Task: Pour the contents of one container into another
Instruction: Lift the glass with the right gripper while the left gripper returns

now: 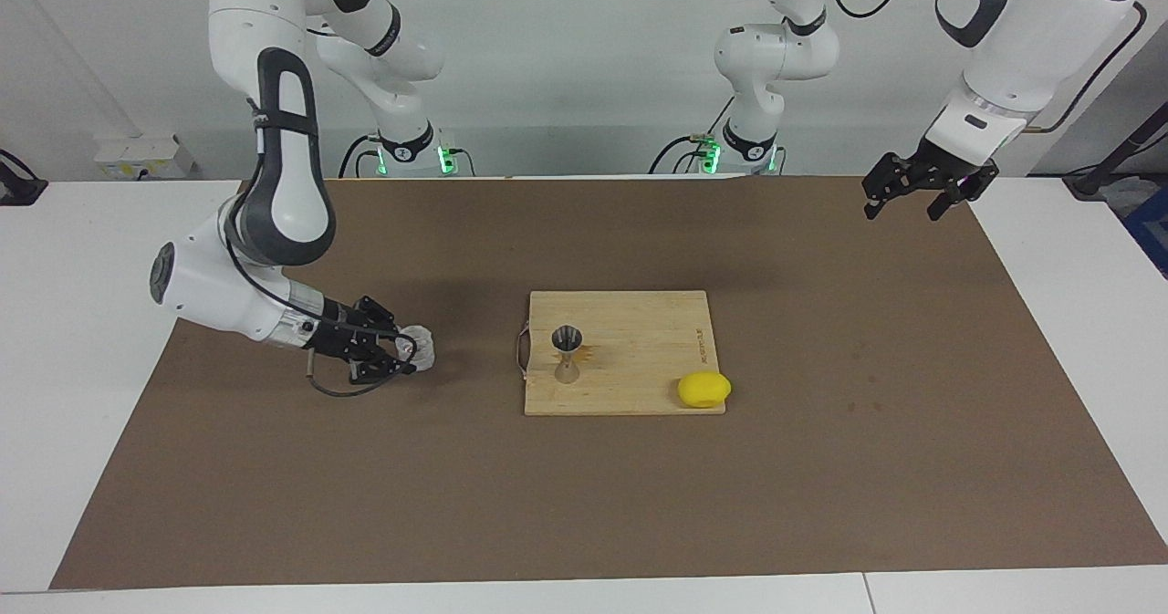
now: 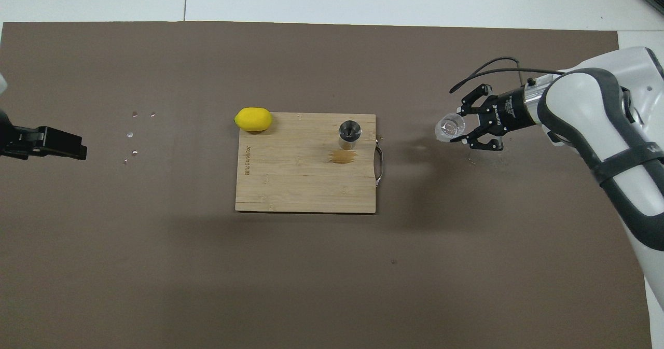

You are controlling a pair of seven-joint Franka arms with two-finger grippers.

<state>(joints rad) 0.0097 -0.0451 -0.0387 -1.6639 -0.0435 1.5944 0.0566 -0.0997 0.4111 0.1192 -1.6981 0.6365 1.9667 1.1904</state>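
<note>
A white worktop (image 1: 73, 258) carries a large brown mat (image 1: 584, 504) covering most of it. A bamboo cutting board (image 1: 639, 359) lies on the mat near the middle, between the two end effectors. A few small pale specks (image 2: 134, 134) dot the mat near the left end effector (image 2: 78, 149).

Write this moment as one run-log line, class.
right claw: shut on glass cup, over the mat | left claw: open, raised, waiting | steel jigger: upright on cutting board | pour: not yet started

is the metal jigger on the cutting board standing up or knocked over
Upright: the jigger stands on its lower cone on the cutting board, open mouth up.
</note>
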